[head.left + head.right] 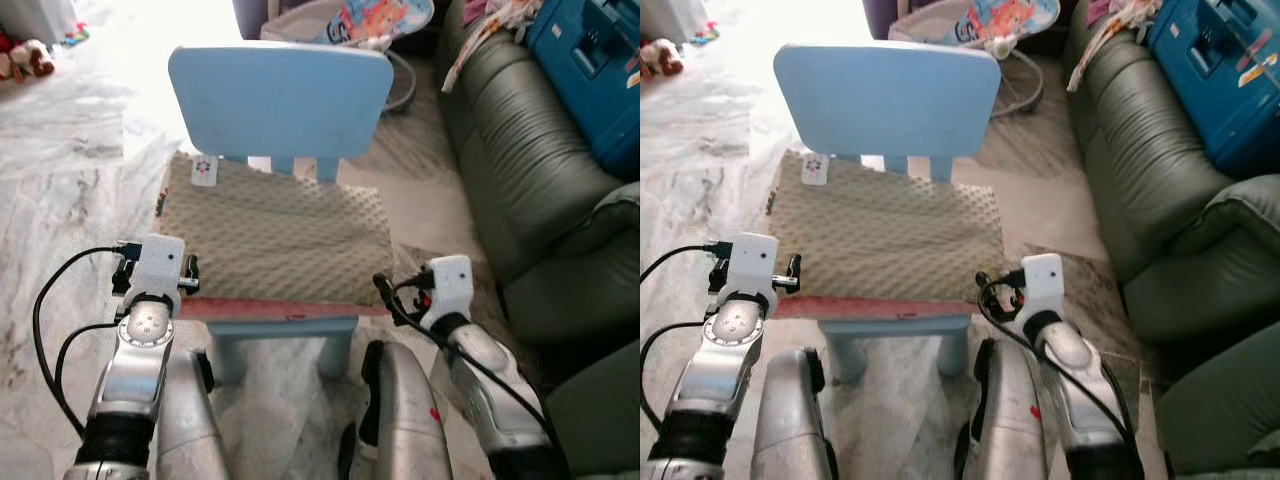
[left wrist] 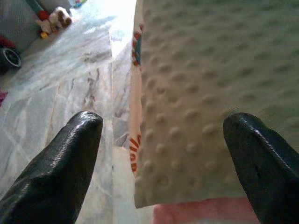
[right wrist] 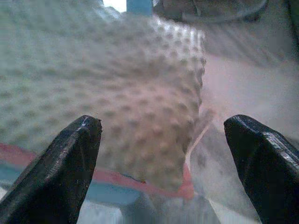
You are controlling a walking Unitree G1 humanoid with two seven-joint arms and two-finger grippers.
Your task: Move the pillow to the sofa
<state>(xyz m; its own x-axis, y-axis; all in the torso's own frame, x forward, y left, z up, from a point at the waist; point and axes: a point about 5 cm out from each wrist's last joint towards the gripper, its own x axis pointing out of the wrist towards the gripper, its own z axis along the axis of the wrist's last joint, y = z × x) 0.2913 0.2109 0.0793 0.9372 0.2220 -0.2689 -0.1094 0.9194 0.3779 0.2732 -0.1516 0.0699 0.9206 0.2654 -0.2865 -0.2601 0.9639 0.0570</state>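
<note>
The sofa (image 1: 530, 170), dark green and upholstered, runs along the scene from 1 to 4 o'clock, with a blue case (image 1: 590, 70) resting on its far cushions. The small blue chair (image 1: 280, 100) stands dead ahead at 12 o'clock, its backrest on the far side and its seat facing the robot.

The pillow (image 1: 275, 235), beige with a dotted texture and a red underside edge, lies flat on the chair seat. Its long axis runs from 9 to 3 o'clock, across the robot's front, and it overhangs the seat on both sides.

The left pincer (image 2: 163, 158) sits at the pillow's near corner at 10 o'clock. Its fingers are spread wide, one over the pillow top and one out past the side edge above the floor; nothing is gripped.

The right pincer (image 3: 163, 163) sits at the pillow's near corner at 2 o'clock, also spread wide and empty, with the corner between its fingers.

Judgement: both arms are about equally near, one per end of the long axis. A two-arm grasp at the short ends suits the lift, followed by a swing toward 3 o'clock.
</note>
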